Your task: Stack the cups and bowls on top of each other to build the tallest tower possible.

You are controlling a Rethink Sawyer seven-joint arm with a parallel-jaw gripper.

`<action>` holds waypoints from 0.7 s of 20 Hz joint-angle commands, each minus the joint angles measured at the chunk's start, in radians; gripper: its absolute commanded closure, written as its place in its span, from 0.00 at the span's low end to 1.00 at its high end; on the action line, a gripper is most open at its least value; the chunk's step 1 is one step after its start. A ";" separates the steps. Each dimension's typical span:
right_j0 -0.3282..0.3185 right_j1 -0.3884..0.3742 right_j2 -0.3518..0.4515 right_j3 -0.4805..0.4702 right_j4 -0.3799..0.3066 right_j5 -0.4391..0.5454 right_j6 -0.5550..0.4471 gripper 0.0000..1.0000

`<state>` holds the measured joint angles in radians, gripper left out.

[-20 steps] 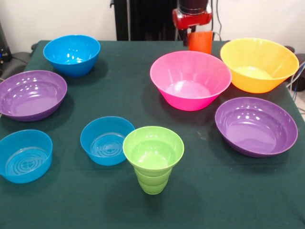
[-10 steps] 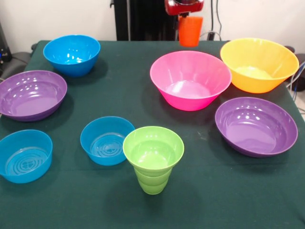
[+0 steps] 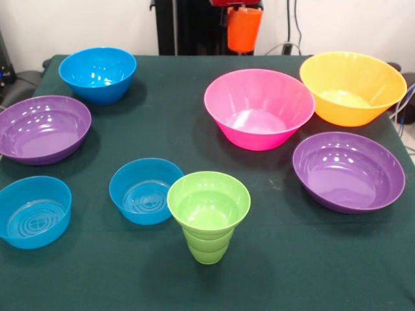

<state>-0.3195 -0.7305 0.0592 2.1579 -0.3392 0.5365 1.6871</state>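
On your left sit three blue bowls (image 3: 98, 73) and a purple bowl (image 3: 43, 127); the small green bowl (image 3: 209, 201) tops the green cup (image 3: 207, 245); your gripper (image 3: 237, 5) pinches the orange cup (image 3: 244, 29) aloft, above the worktop (image 3: 272, 259)

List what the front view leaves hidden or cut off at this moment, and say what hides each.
- Gripper: cut off by the top edge; open or shut unclear.
- Orange cup: its top hidden by the gripper.
- Green stack: bowl on cup, or a single piece, unclear.
- Left purple bowl: clipped by the left edge.
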 commanded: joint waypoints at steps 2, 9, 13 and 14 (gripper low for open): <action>-0.004 0.003 0.066 -0.206 -0.029 0.141 -0.027 1.00; -0.005 0.023 0.079 -0.329 -0.036 0.266 -0.063 1.00; 0.002 0.029 0.092 -0.402 -0.029 0.354 -0.074 1.00; 0.003 0.032 0.097 -0.419 -0.027 0.374 -0.076 1.00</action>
<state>-0.3233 -0.7404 0.0636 1.9260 -0.3409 0.7483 1.6871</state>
